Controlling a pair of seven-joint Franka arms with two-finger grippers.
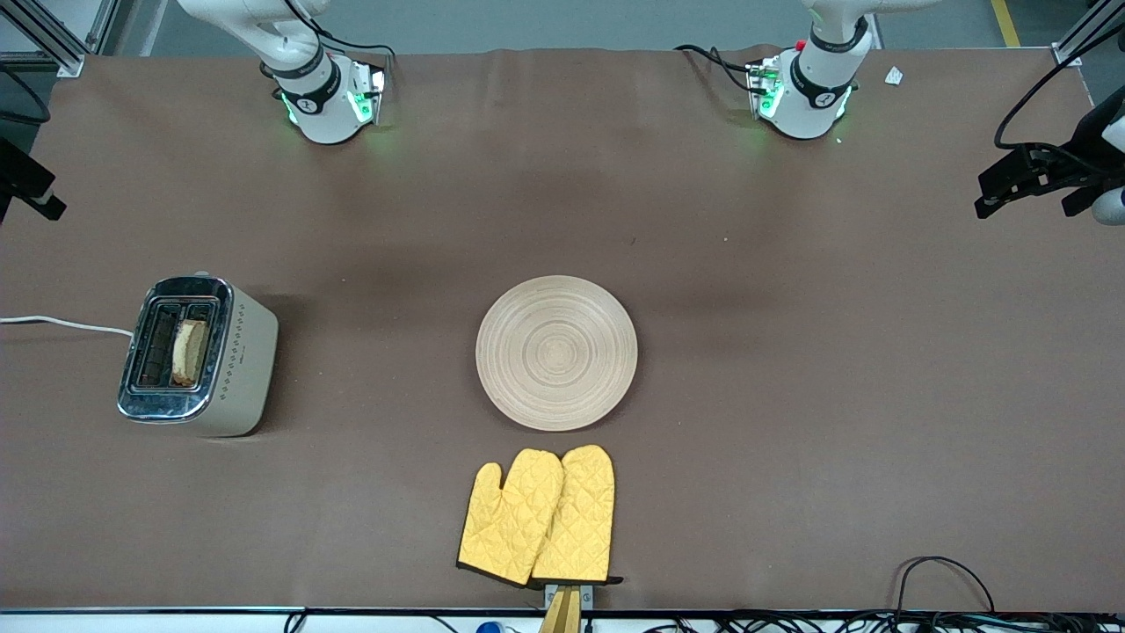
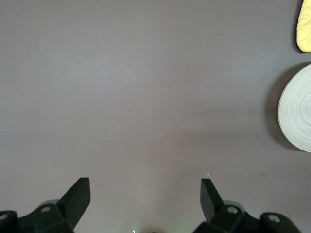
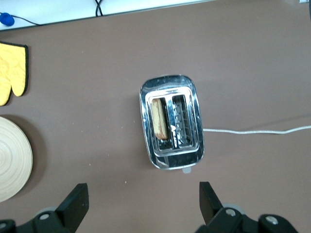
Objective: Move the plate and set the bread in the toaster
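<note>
The light-wood plate [image 1: 556, 352] lies flat at the middle of the table; its edge also shows in the left wrist view [image 2: 297, 109] and the right wrist view [image 3: 12, 165]. The beige toaster [image 1: 198, 356] stands toward the right arm's end. The bread [image 1: 189, 352] stands in the toaster's slot on the plate's side, and it also shows in the right wrist view [image 3: 159, 119]. My right gripper [image 3: 143, 185] is open and empty, high over the table beside the toaster [image 3: 171, 121]. My left gripper [image 2: 145, 182] is open and empty, high over bare table beside the plate. Both grippers show in the front view.
Two yellow oven mitts [image 1: 538, 514] lie nearer the front camera than the plate, by the table's edge. The toaster's white cord [image 1: 61, 323] runs off the right arm's end. Black gear [image 1: 1037, 176] hangs over the left arm's end. Cables [image 1: 940, 571] lie along the near edge.
</note>
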